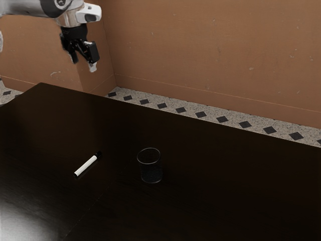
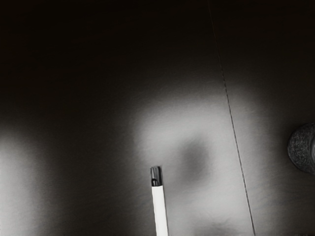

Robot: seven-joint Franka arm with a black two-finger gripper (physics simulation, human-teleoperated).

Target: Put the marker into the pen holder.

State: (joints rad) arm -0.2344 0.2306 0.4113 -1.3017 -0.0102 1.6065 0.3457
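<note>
Marker (image 1: 86, 165) flat on the dark table (image 1: 210, 165), in the lower left of the exterior view, white with black ends. Black mesh pen holder (image 1: 151, 171) upright near it, just below the middle of that frame, with a thin seam (image 2: 231, 115) between. High in the upper left, black gripper (image 1: 84, 64), fingers spread apart, well away from both.

The tabletop (image 1: 225, 201) was almost black and smooth, with a pale sheen at the exterior view's near left. A thin seam (image 2: 231, 118) ran across it, passing between two things. On the exterior view's left lay a white marker (image 1: 86, 165) with black ends, its longer one pointing far and right. Well apart, to the right, an empty, see-through pen holder (image 1: 151, 173) stood upright.
</note>
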